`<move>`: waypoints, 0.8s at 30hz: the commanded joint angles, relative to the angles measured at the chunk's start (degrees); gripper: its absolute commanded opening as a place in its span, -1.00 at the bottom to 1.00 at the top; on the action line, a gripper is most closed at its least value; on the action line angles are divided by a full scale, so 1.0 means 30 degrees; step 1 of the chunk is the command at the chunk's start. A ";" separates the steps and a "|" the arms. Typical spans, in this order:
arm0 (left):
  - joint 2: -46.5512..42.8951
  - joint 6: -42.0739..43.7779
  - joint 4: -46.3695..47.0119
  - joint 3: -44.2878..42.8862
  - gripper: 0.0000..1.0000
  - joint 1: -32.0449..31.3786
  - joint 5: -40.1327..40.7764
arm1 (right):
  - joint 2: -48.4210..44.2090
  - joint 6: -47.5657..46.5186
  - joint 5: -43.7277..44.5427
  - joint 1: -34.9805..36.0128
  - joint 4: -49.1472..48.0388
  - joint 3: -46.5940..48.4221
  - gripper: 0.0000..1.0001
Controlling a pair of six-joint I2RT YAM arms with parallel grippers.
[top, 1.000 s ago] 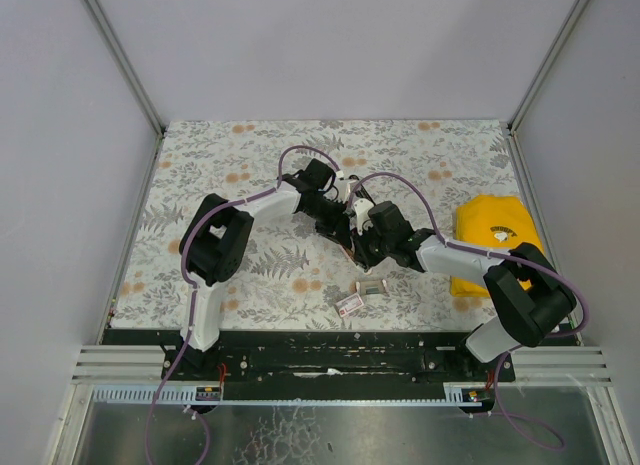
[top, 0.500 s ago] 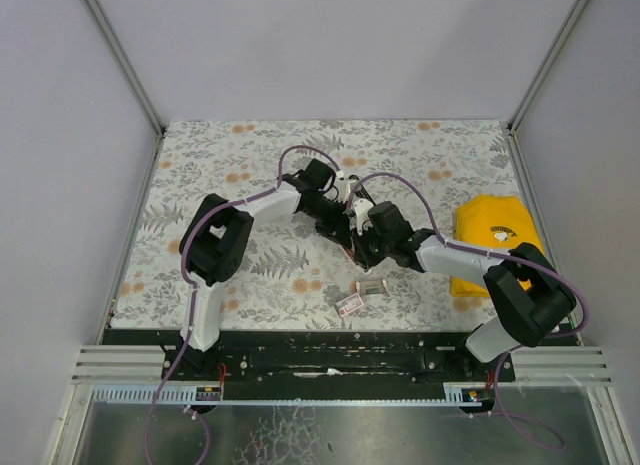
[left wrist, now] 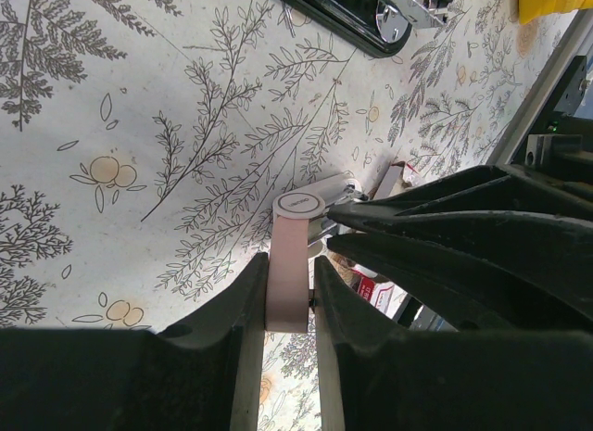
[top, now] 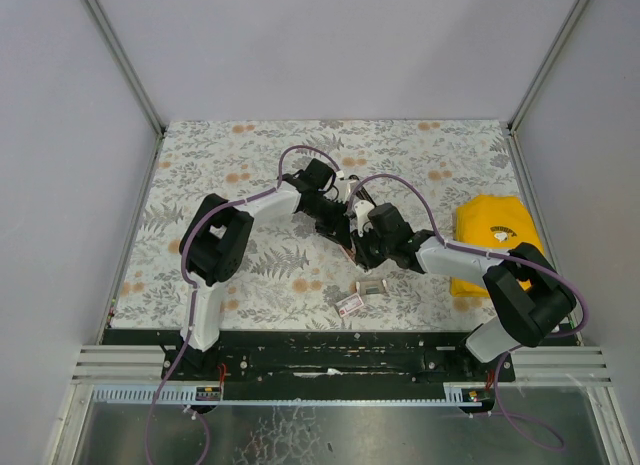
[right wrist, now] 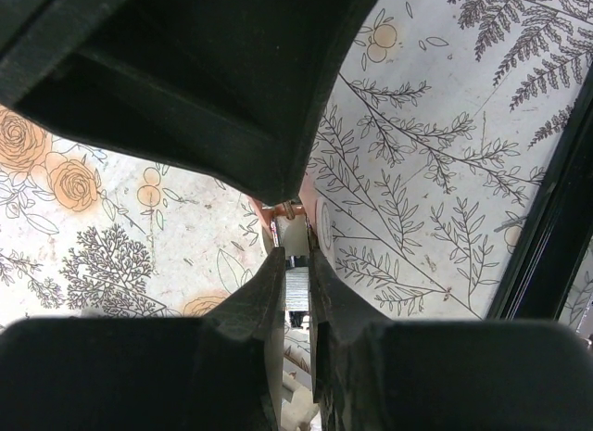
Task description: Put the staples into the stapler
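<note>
Loading looks to be at an early-to-middle stage, with staples in hand but nothing in the stapler yet. The stapler is in the left end effector, right at the right one's fingertips. The left wrist view shows its pink body and a round cap at one end. The overhead view hides it under the arms, so I cannot tell whether its magazine is open.

The left end effector is clamped on the pale pink stapler with a round cap, held just above the floral desk cover. The right end effector meets it head-on. Its fingers are pinched almost together on a grey ribbed sliver that I take for a strip of staples, though it is too small to be sure.

What is left, by my reading, is to seat the strip in the channel and close the stapler.

Room for moving is tight where the two end effectors nearly touch mid-desk, so any push must stay in line. Two small packets lie nearer, just in front of the black near rail. The yellow cloth lies by the right edge, under the right arm's reach. The far and left parts of the desk have no objects that I can see, so there is space to swing there.
</note>
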State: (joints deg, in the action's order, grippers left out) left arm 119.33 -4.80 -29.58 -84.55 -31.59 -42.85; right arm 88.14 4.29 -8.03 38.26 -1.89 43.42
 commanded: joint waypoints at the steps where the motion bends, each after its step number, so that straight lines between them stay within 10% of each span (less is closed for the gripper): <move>1: 0.0118 0.0426 -0.0862 -0.0555 -1.00 -0.0200 0.0103 | 0.0119 0.0053 0.0731 0.0165 0.0058 -0.0132 -0.67; 15: 0.0039 0.0424 -0.0862 -0.0566 -1.00 -0.0199 0.0157 | -0.0118 0.0364 0.0991 0.0238 -0.0014 -0.0438 -0.64; 24: -0.0060 0.0339 -0.0862 -0.0557 -1.00 -0.0207 0.0246 | -0.1761 0.0807 0.1017 0.0254 0.0646 -0.0481 -0.08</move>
State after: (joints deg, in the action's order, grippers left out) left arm 119.33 -4.80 -29.78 -84.77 -31.79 -42.48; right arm 87.33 6.02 -6.50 38.72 -1.26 41.69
